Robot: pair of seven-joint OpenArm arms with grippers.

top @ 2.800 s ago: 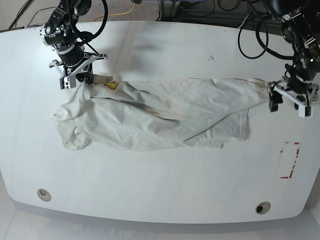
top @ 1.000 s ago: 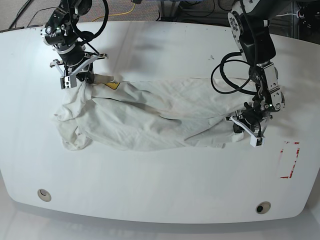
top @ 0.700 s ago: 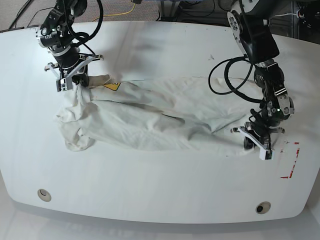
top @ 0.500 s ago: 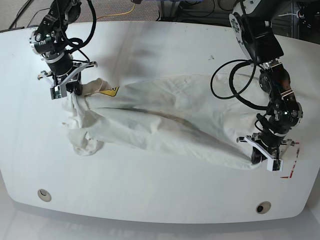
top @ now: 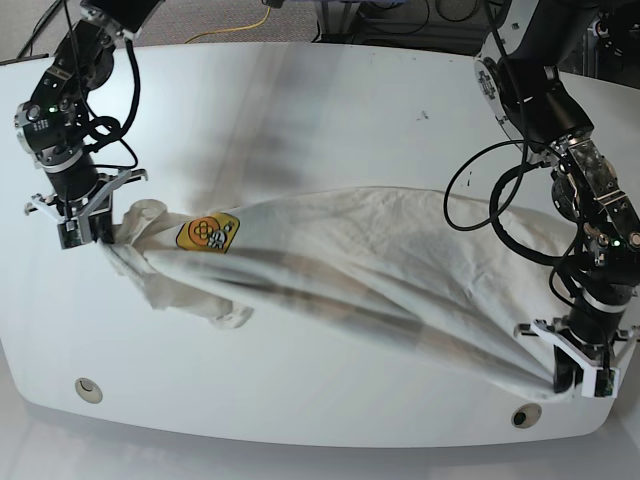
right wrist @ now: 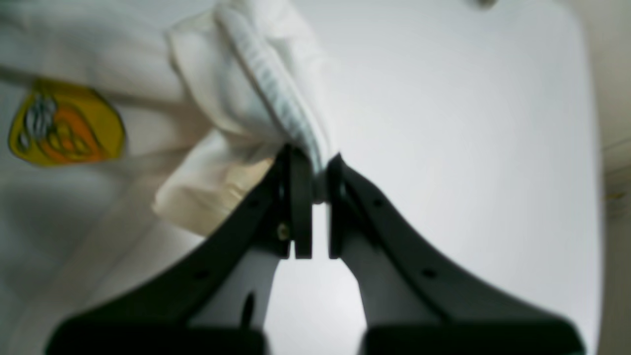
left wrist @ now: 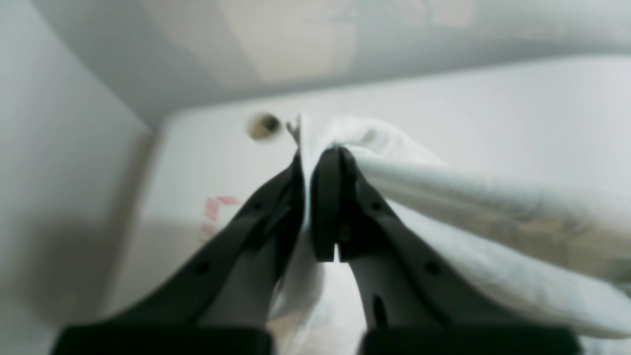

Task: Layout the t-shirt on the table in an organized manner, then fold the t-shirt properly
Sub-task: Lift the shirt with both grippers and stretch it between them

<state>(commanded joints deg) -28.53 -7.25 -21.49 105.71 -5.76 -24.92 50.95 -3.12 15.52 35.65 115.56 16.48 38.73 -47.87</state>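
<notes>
- The t-shirt (top: pixel 350 270) is stretched into a long diagonal band across the table (top: pixel 320 110), running from the base view's left edge down to its lower right corner; the cloth is blurred along its middle.
- Right gripper (top: pixel 82 228): at the table's left margin in the base view, clenched on a bunched end of the t-shirt (right wrist: pixel 256 88). In the right wrist view, a ribbed hem passes between the nearly closed black fingers (right wrist: pixel 300 207), and the yellow-orange graphic (right wrist: pixel 64 128) lies just beside the grip.
- Left gripper (top: pixel 577 370): close to the table's front right edge, clamped on the opposite end of the t-shirt (left wrist: pixel 443 197). In the left wrist view, a thin fold of cloth is pinched between the fingers (left wrist: pixel 328 197).
- Edges: both grippers work near the tabletop's rim, with little surface outside either of them. The far half of the table is bare, as is a strip along the near edge.
- Grommet holes: one (top: pixel 88 388) is near the front left, well apart from the cloth; the other (top: pixel 525 415) is just beside the left gripper and appears blurred past the fingertips in the left wrist view (left wrist: pixel 263 126).
- A red mark (left wrist: pixel 214 212) shows faintly on the table (left wrist: pixel 493 98) in the left wrist view, beside the gripper.
- Black cables (top: pixel 500 200) loop from the left arm above the cloth's right portion.
- The graphic (top: pixel 207 233) faces upward near the left end of the band.
</notes>
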